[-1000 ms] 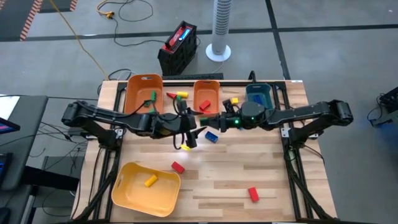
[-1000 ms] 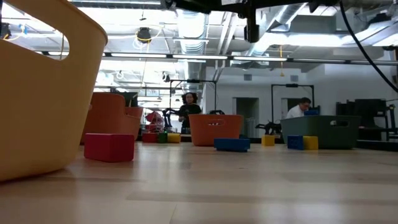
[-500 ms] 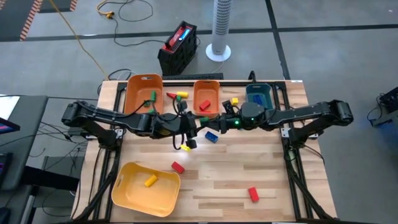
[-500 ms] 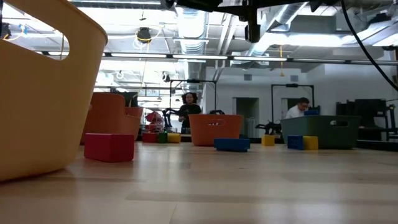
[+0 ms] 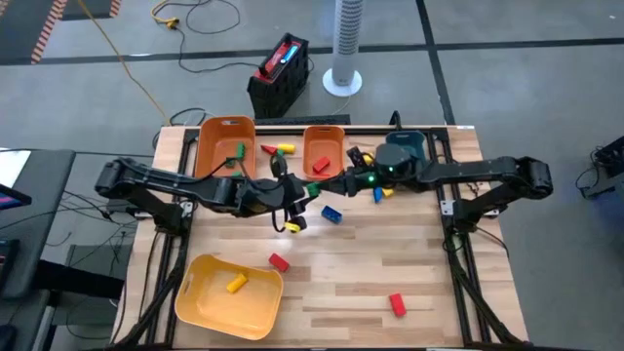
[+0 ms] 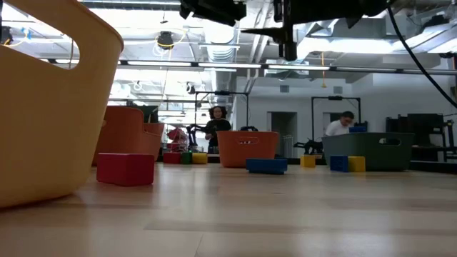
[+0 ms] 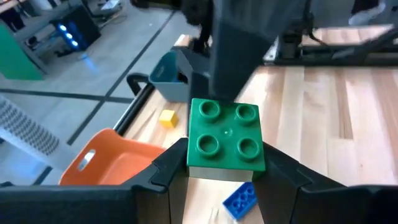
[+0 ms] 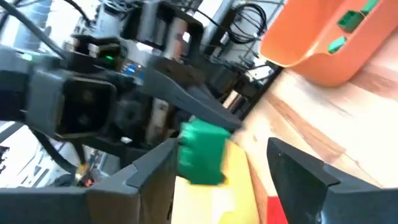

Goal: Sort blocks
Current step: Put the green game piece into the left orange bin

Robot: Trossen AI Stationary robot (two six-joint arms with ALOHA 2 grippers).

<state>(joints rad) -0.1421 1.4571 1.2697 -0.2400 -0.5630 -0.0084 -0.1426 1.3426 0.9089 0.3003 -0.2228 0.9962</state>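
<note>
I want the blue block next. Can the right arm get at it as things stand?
Probably yes. The right gripper hangs part open, high above the table, and the blue block lies alone on bare table. The left gripper, shut on a green block, hovers close beside the right one and could crowd the descent.

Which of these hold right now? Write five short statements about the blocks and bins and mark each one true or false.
1. The left gripper is shut on a green block. True.
2. The yellow bin holds a blue block. False: a yellow block lies in it.
3. A blue block lies on the bare table, outside every bin. True.
4. The large orange bin is empty. False: green blocks lie in it.
5. Both red blocks on the bare wood touch each other. False: one red block lies by the yellow bin, the other red block well apart from it.
</note>
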